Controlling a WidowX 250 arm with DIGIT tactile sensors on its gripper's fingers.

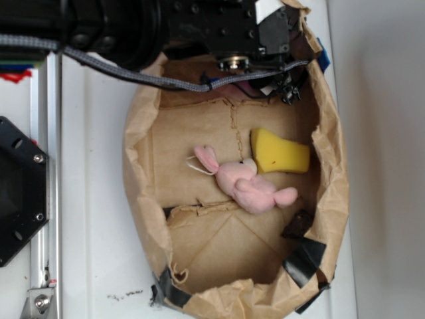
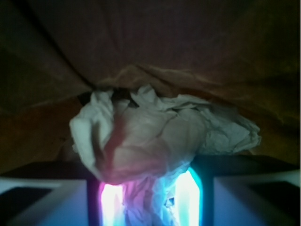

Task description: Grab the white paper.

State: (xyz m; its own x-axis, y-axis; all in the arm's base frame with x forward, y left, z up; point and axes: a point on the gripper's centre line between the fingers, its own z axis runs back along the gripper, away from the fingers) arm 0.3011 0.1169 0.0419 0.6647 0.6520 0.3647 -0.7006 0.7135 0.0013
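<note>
In the wrist view the white paper (image 2: 160,132), a crumpled off-white wad, fills the middle of the frame against the brown paper wall (image 2: 155,42). Its lower part is squeezed between the two glowing pads, pink on the left (image 2: 110,202) and cyan on the right (image 2: 188,197). My gripper (image 2: 150,190) is shut on the paper. In the exterior view the gripper (image 1: 285,86) sits low in the far right corner of the paper-lined basket, and the black arm hides the paper there.
A yellow sponge (image 1: 279,154) and a pink plush bunny (image 1: 249,187) lie in the middle of the basket, just in front of the gripper. The brown crumpled basket wall (image 1: 335,173) rises all around. A metal rail (image 1: 41,166) runs along the left.
</note>
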